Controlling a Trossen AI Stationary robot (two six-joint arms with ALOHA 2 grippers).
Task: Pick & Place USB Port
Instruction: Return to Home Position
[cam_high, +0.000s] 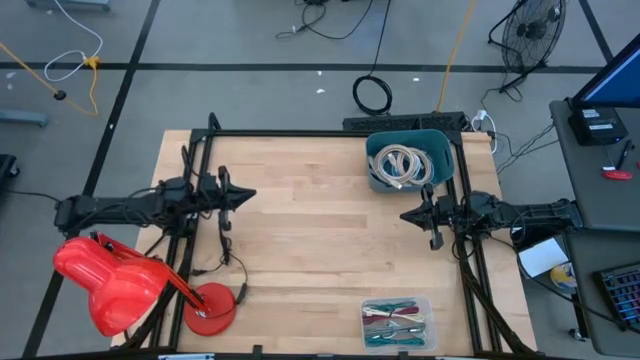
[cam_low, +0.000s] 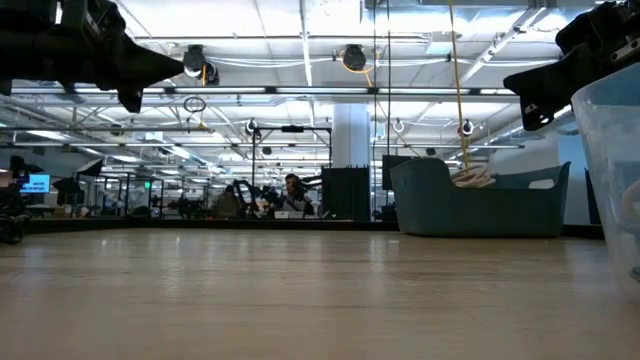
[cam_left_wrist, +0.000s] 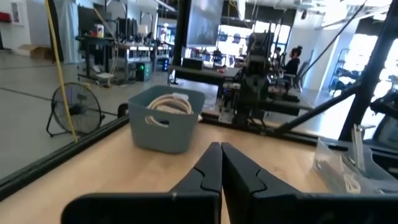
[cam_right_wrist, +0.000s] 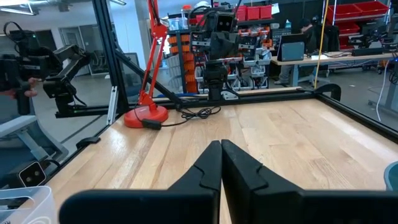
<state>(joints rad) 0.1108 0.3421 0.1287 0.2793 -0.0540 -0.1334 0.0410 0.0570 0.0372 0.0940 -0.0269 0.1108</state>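
A teal bin (cam_high: 410, 160) at the table's far right holds coiled white cables (cam_high: 402, 165); the left wrist view shows the bin (cam_left_wrist: 165, 118) too. A clear tray (cam_high: 397, 322) with several coloured cables sits at the near right edge. My left gripper (cam_high: 250, 195) hovers above the table's left side, pointing level toward the right, its fingers (cam_left_wrist: 211, 168) shut on nothing. My right gripper (cam_high: 405, 214) hovers at the right side, pointing level toward the left, also shut (cam_right_wrist: 221, 149) and empty. Both hang well above the wood in the low view.
A red desk lamp (cam_high: 110, 285) with its round base (cam_high: 210, 308) and black cord (cam_high: 225, 255) takes up the near left corner. A black frame (cam_high: 300, 134) runs along the table's edges. Bare wood (cam_high: 320, 230) lies between the two grippers.
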